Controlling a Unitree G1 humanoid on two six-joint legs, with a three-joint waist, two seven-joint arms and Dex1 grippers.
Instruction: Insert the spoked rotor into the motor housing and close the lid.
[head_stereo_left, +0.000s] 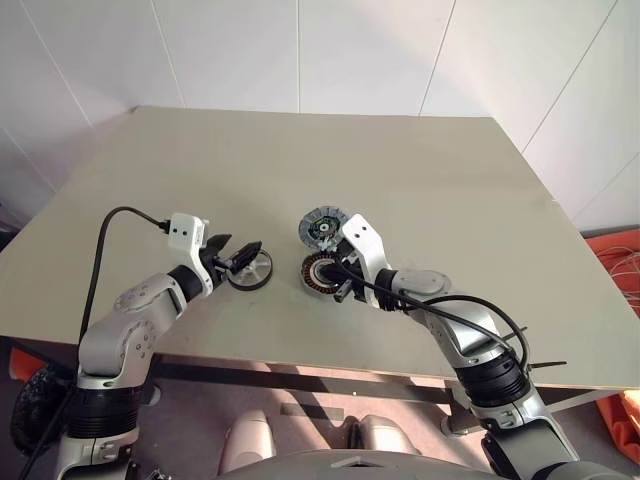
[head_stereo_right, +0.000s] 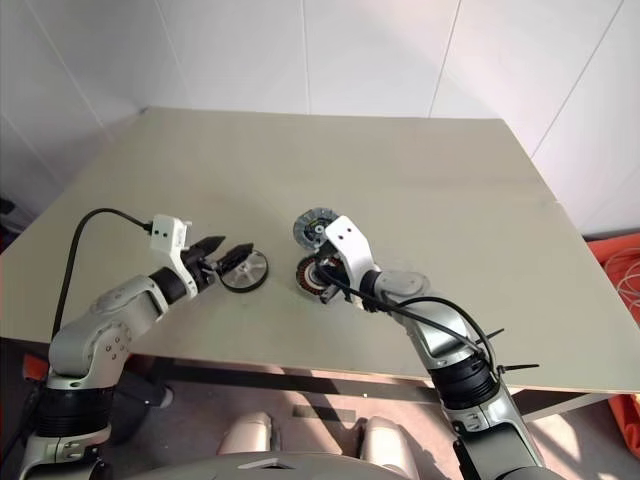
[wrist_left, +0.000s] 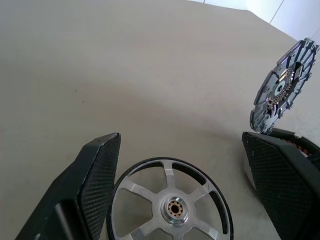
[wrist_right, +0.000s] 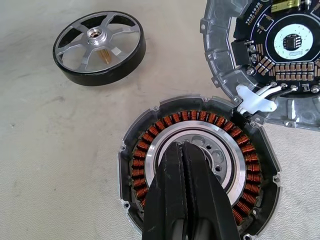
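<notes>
While the single spoked rotor (wrist_right: 99, 47) lies flat on the counter (head_stereo_left: 420, 170), well to the left of the one motor housing (wrist_right: 200, 165), its black rim and six silver spokes sit between the two spread fingers (wrist_left: 85, 195) of the left gripper (head_stereo_left: 243, 256), and neither finger is plainly touching it. From the left wrist camera the near edge of the rotor is cut off by the frame. To its right the housing rests open on the counter, its ring of copper windings circling a silver centre. One lid (wrist_right: 272, 55) is joined to the housing's far edge by a small white link and stands tilted up, ribbed inner face showing in the left wrist view; the right wrist view shows a dark circuit face with a white centre, partly cut off at the frame edge. Over the housing's centre hangs the right gripper (wrist_right: 186, 155), its two black fingers pressed together with nothing between them; they hide the near part of the winding ring, and whether their tips touch the centre cannot be told. One black cable runs along each arm.
</notes>
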